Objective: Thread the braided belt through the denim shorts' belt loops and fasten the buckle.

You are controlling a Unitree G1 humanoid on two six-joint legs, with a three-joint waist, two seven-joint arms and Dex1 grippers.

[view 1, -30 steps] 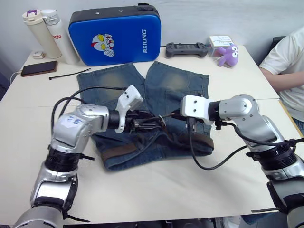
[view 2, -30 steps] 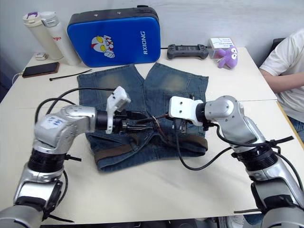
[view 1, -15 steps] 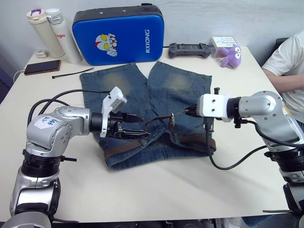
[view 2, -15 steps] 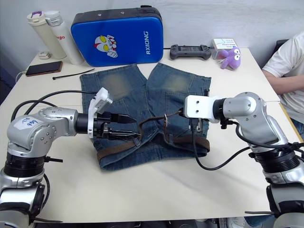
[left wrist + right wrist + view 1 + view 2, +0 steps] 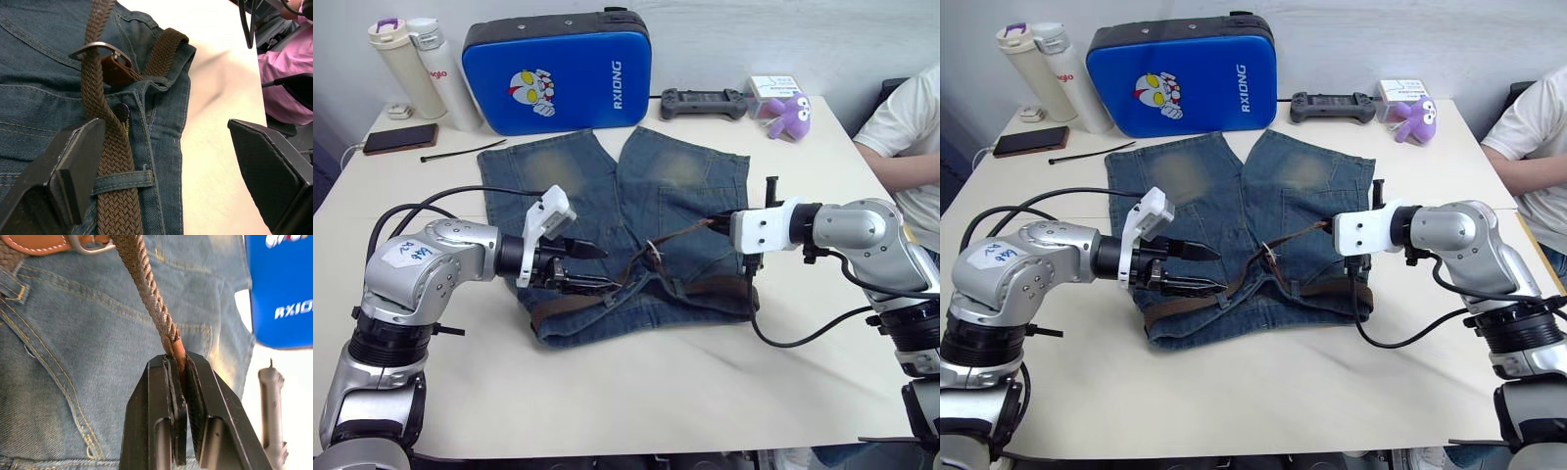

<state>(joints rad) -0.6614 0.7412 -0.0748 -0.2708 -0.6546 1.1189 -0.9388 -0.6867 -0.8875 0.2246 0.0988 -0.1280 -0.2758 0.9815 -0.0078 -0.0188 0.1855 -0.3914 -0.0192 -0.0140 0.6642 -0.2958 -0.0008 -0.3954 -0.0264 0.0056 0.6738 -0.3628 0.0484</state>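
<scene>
The denim shorts point(image 5: 597, 186) lie flat on the table, waistband toward me. The braided belt point(image 5: 105, 147) runs along the waistband under a belt loop point(image 5: 120, 178) and up through the silver buckle point(image 5: 98, 46) near the fly. My right gripper point(image 5: 177, 357) is shut on the belt's brown tip and holds that end raised and stretched to the right of the buckle point(image 5: 653, 257). My left gripper point(image 5: 603, 269) is open at the waistband left of the buckle. One finger is on each side of the belt, and neither closes on it.
A blue case point(image 5: 558, 69), two bottles point(image 5: 406, 69), a phone point(image 5: 399, 138) and a black cable tie point(image 5: 460, 150) lie at the back left. A game controller point(image 5: 703, 101) and a purple plush toy point(image 5: 788, 113) sit at the back right. A person point(image 5: 911, 127) sits at the right edge.
My right gripper has pulled the belt tip to the right, drawing the strap straighter through the buckle. My left gripper has backed off to the left of the buckle. The camera shifted a second ago.
</scene>
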